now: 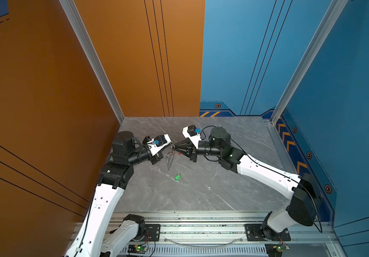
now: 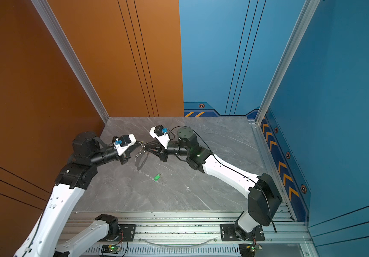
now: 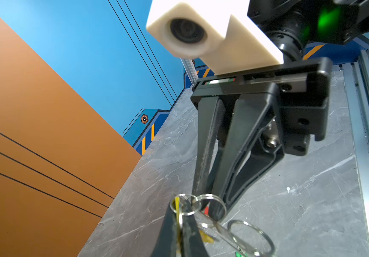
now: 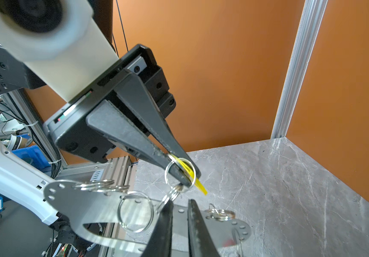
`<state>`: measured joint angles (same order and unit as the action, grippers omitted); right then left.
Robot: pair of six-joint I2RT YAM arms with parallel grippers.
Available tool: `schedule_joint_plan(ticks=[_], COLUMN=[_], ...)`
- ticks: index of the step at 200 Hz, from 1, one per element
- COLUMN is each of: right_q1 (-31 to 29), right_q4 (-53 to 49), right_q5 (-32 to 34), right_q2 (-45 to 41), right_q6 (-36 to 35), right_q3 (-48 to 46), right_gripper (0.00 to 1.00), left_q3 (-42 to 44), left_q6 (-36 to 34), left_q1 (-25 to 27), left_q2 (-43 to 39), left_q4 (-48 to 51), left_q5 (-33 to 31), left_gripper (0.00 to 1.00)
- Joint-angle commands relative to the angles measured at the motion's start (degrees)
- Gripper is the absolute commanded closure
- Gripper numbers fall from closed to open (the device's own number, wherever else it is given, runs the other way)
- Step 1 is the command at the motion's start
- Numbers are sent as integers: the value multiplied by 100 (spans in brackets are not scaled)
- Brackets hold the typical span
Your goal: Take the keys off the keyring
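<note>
My left gripper [image 3: 181,205] is shut on the key with the yellow tag [image 4: 198,185], held above the table. Its silver ring [image 4: 179,171] circles the fingertips. From it hangs the keyring [image 4: 85,201], a flat grey plate with small silver rings along its edge; in a top view the keyring [image 1: 169,161] dangles below both grippers. A red tag [image 3: 206,210] lies loose on the table. My right gripper [image 4: 180,203] faces the left one tip to tip at the plate's edge. Its jaws stand a narrow gap apart with nothing between them. A green-tagged key [image 1: 177,177] lies loose on the table.
The grey marble table [image 1: 201,195] has an orange wall on the left and a blue wall at the back and right. An aluminium rail [image 1: 201,222] runs along the front edge. Both arms [image 2: 223,173] reach in from that rail.
</note>
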<state>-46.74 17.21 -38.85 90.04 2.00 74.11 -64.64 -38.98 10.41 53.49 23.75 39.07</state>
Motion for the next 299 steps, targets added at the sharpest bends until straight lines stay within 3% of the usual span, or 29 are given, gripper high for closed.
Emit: schedule_joint_plan(ticks=[1, 82, 170, 299], right_q1=[-37, -74, -312, -300], right_q4=[74, -267, -707, -693], right_q5=[-7, 434, 710, 884], right_q2=[-43, -373, -454, -251], right_q6=[60, -169, -612, -631], right_q3=[92, -116, -105, 182], right_gripper=[84, 82, 74, 88], left_q3=[-82, -141, -102, -112], left_q6=[-77, -223, -280, -345], left_q1=[-12, -13, 22, 107], left_q2=[-9, -87, -217, -200], left_q4=[-36, 89, 195, 277], left_q5=[-30, -233, -225, -207], left_gripper=[100, 100, 100, 100])
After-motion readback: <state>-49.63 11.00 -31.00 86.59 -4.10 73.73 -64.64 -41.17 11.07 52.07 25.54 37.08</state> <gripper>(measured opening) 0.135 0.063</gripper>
